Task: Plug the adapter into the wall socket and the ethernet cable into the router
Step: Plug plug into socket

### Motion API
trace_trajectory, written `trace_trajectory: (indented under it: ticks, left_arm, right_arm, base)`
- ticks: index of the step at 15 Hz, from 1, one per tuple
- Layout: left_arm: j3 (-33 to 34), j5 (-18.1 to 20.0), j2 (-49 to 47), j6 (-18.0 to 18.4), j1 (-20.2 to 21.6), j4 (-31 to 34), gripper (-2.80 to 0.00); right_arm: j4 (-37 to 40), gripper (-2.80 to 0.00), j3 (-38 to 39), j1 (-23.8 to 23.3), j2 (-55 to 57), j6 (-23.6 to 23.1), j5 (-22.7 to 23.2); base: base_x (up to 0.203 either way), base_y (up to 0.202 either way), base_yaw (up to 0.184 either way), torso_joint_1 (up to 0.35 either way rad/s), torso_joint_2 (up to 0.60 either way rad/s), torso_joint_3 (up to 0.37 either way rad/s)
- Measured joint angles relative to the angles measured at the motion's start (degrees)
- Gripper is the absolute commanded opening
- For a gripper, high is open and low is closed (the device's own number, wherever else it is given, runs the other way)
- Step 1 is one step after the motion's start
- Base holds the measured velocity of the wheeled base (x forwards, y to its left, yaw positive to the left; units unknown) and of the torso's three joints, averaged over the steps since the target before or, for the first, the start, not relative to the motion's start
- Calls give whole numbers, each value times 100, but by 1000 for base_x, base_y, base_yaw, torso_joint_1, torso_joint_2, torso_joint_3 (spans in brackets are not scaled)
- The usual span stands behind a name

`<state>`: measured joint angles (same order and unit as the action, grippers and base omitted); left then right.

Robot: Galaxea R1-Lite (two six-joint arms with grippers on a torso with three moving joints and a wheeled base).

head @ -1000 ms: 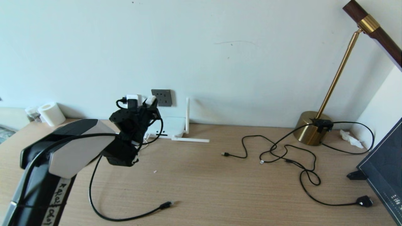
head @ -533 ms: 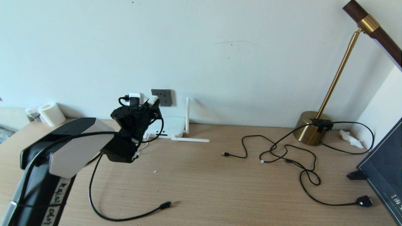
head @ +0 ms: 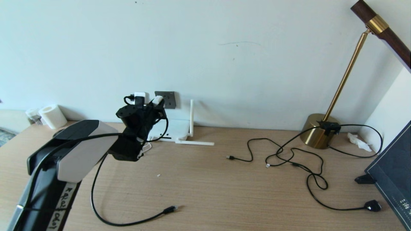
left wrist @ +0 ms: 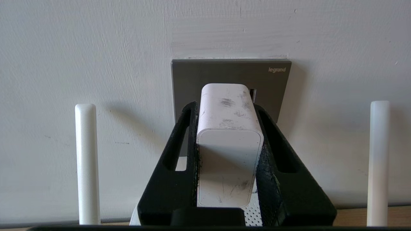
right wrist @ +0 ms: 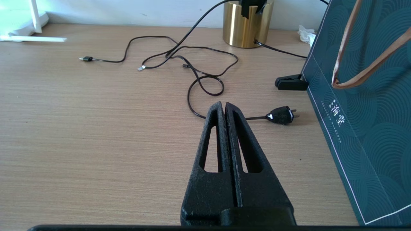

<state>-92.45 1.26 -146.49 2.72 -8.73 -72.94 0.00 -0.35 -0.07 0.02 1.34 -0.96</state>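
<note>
Adapter [left wrist: 229, 141] sat clamped between the two black fingers [left wrist: 170, 179] of the left gripper [left wrist: 226, 107], held up against the wall with its far end at the face of the dark grey wall socket [left wrist: 276, 86]; whether its pins had gone in could not be told. In the head view the left gripper [head: 153, 103] hung just left of the wall socket [head: 169, 99], above the router [head: 175, 128], whose white antennas stood or lay around it, one upright [head: 191, 117] and one flat on the wooden desk [head: 224, 192]. Nearer the front edge, the ethernet cable [head: 128, 221] lay in a loose curve, its plug [head: 169, 209] free on the wood. Further right lay thin black cables [head: 289, 157] beside a brass lamp base [head: 318, 130]. The right gripper [right wrist: 224, 106] hovered low over the desk, fingers pressed together on nothing, near a small black two-pin plug [right wrist: 280, 115] and a dark teal bag [right wrist: 369, 128].
</note>
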Motion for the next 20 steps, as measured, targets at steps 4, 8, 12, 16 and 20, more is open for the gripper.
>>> trace_trajectory:
  ticks: [4, 8, 12, 16, 20]
  left_arm:
    - [-227, -11, -112, 0, -4, 136, -280]
    - [-381, -27, -216, 0, -6, 150, -280]
    - [-480, -30, -265, 0, -28, 244, -280]
    - [-574, -38, -320, 6, -39, 271, -280]
    - [-727, -49, -380, 6, -48, 351, -280]
  right_arm:
    - [0, -280, 0, -2, 0, -2, 2]
    - [0, -280, 1, -2, 0, -2, 0]
    - [0, -280, 2, -2, 0, -2, 0]
    - [0, -280, 2, -2, 0, -5, 0]
    - [2, -280, 2, -2, 0, -2, 0]
  base:
    - [0, 0, 0, 0, 0, 0]
    - [0, 0, 0, 0, 0, 0]
    - [0, 0, 0, 0, 0, 0]
    - [0, 0, 0, 0, 0, 0]
    - [0, 0, 0, 0, 0, 0]
